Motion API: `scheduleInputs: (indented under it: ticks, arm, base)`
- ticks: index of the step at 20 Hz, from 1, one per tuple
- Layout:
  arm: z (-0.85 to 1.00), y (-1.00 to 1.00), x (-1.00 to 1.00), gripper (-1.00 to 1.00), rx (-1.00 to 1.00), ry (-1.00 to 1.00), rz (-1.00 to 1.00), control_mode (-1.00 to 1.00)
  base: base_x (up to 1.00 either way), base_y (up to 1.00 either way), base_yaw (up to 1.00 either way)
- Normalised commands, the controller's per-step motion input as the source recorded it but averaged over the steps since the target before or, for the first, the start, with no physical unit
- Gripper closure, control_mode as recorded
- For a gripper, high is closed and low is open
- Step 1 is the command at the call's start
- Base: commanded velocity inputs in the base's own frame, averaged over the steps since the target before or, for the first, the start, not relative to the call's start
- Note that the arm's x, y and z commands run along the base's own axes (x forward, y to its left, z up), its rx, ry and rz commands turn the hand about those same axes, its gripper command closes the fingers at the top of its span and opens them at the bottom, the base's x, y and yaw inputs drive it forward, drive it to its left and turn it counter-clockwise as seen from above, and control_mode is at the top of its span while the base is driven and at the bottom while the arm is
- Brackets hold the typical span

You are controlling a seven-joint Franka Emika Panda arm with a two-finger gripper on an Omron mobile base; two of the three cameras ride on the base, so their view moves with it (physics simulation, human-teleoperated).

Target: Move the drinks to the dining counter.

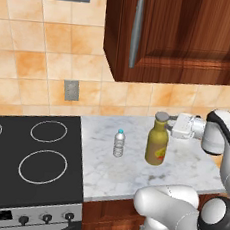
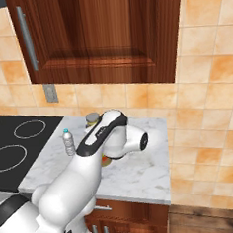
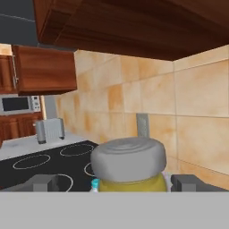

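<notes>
1. On the narrow marble worktop beside the stove, both drinks stand upright: the amber bottle near its middle, the small water bottle closer to the stove-side edge.
2. My gripper sits level with the amber bottle's grey cap, jaws spread wide on either side, holding nothing.
3. Whether my fingers touch the bottle, I probably cannot say from here.
4. Nothing is moved yet; both bottles remain to be carried to the dining counter.
</notes>
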Motion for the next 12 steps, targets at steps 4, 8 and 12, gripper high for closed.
scheduleInputs:
  ticks: [4, 8, 12]
  arm:
    - [0.42, 0.00, 0.00, -1.00, 0.00, 0.04, 0.00, -1.00]
    - [0.12, 0.00, 0.00, -1.00, 0.00, 0.05, 0.00, -1.00]
    - [0.00, 0.00, 0.00, -1.00, 0.00, 0.06, 0.00, -1.00]
  base:
    - [0.00, 0.00, 0.00]
    - [0.00, 0.00, 0.00]
    - [0.00, 0.00, 0.00]
